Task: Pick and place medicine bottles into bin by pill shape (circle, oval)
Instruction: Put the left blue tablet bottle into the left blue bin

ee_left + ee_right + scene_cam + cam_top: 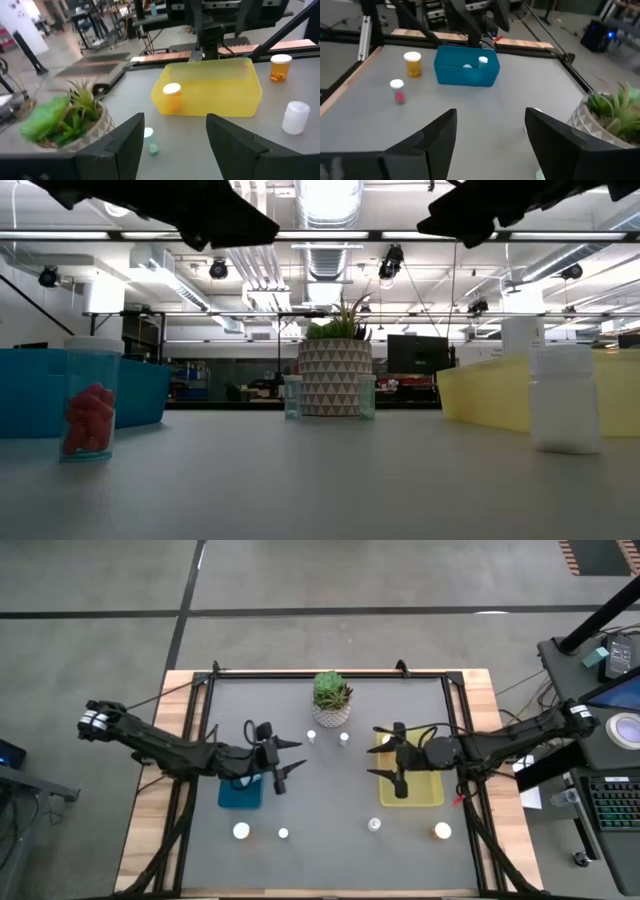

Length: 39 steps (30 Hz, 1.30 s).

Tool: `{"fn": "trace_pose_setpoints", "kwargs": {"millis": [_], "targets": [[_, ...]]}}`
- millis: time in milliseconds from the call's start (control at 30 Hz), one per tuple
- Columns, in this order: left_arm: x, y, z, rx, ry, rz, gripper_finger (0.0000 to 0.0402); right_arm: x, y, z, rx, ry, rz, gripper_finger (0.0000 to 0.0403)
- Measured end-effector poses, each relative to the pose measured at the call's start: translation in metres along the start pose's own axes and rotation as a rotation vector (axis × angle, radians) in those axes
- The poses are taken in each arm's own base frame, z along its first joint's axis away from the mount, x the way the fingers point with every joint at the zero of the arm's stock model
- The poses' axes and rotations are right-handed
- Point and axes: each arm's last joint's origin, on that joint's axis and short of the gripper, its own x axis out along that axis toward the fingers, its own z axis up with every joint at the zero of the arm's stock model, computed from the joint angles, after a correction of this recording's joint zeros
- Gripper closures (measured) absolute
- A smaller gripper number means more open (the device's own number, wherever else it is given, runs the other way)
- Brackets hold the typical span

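While unreadable, medicine bottles (241, 831) unlabelled.

Left end effector (287, 766) open, raised; right end effector (398, 755) open, raised.

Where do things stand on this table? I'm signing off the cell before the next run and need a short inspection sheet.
Surface: dark grey mat on a wooden table.
Job's things: blue bin under the left arm, yellow bin under the right; four bottles along the near edge, two small bottles by the plant.
Clutter: potted succulent at the far edge.
Grippers: left hand open beside the blue bin; right hand open above the yellow bin; neither holds anything.
Cables: black leads run along both arms.
Surroundings: monitor and keyboard at the right.
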Motion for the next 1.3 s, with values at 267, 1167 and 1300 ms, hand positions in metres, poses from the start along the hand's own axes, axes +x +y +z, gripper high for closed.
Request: {"fn": "trace_pose_setpoints", "kwargs": {"millis": [267,1167,1300], "targets": [[0.033,0.009,-0.006,-0.114,0.195,-0.022,0.0204,-0.016,-0.003,-0.001,-0.063,-0.098,0.023,0.0177],[0.120,0.070,-0.017,-0.511,0.742,0.233,0.0204,-0.051,-0.013,-0.008,-0.048,-0.148,0.015,0.0178],[0.124,0.072,-0.020,-0.539,0.724,0.257,0.0204,-0.051,-0.013,-0.010,-0.041,-0.125,0.018,0.0178]]}}
